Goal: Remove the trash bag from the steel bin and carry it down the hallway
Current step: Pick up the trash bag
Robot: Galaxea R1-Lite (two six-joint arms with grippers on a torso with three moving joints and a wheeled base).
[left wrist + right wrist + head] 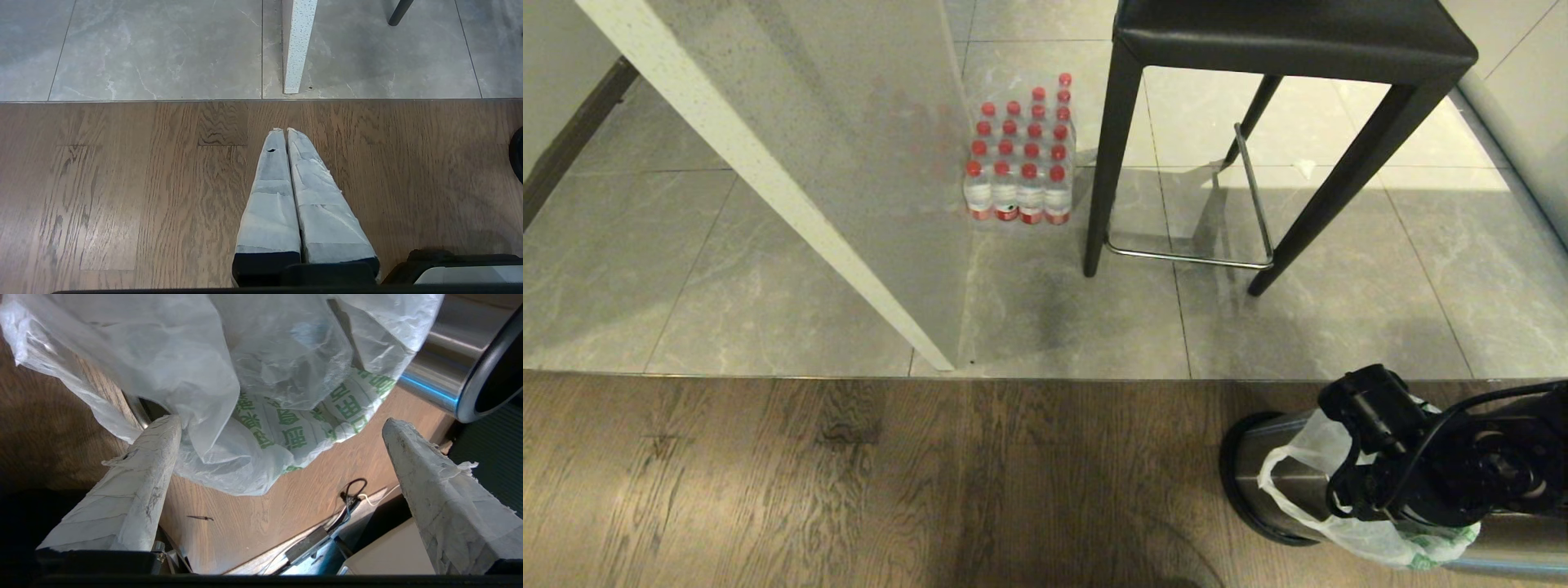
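Observation:
The steel bin [1278, 478] stands on the dark wood floor at the lower right of the head view; its black rim [476, 381] shows in the right wrist view. The trash bag [1384, 543], thin translucent white with green print, spills out over the bin's side. My right gripper [280, 422] is open right at the bag [229, 371]; one taped finger [157, 443] touches the plastic, the other stands clear. In the head view the right arm [1376, 453] covers part of the bag. My left gripper [286, 130] is shut and empty above the wood floor. The hallway's grey tiles [1339, 327] begin just beyond.
A black stool [1290, 37] stands on the tiles ahead of the bin. A pack of red-capped water bottles [1021, 159] sits beside a white speckled counter panel [849, 163]. Cables [347, 500] lie on the wood near the robot's base.

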